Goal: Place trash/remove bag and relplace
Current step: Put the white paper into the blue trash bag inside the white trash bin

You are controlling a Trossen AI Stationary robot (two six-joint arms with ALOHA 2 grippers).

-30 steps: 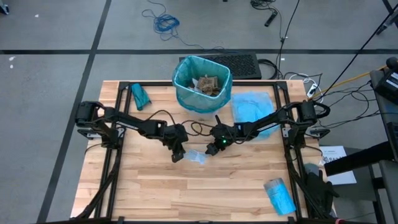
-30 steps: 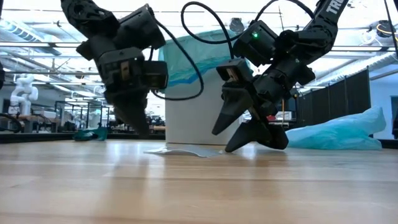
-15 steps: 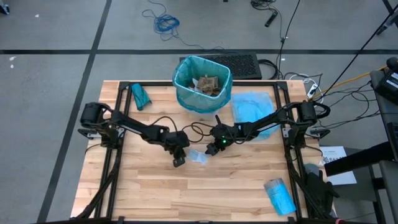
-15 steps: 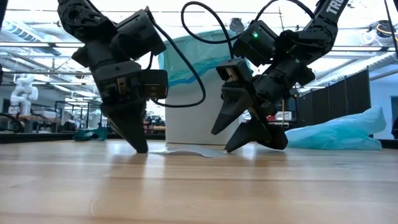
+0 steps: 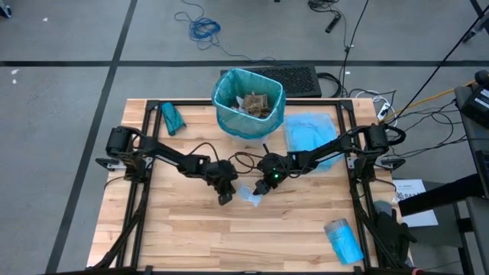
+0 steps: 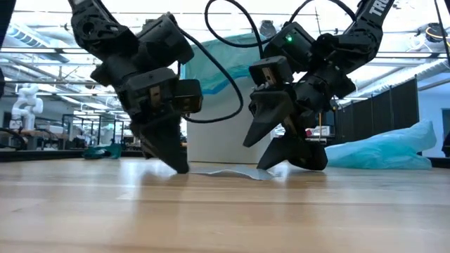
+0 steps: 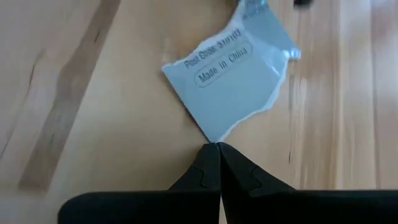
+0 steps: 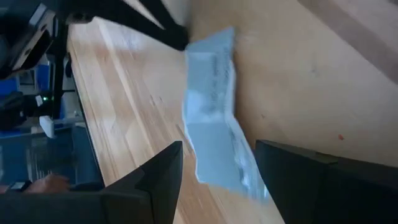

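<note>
as pale blue scrap [image 5: 247, 195] lies flat, left gripper [image 5: 225, 199] shut at its corner, right gripper [image 5: 258, 191] spread

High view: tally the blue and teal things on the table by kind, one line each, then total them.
Lined trash bin: 1
Loose blue bag, spread flat: 1
Rolled teal bundle: 1
Blue packet at the right front corner: 1
Pale blue scrap between the grippers: 1
Total: 5

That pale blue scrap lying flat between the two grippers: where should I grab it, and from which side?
The pale blue scrap lies almost flat on the table, so a plain top pinch would probably slip. The shut left gripper touches one corner. The open right gripper straddles the opposite, slightly raised end: probably best to grip that end, coming from the right.
</note>
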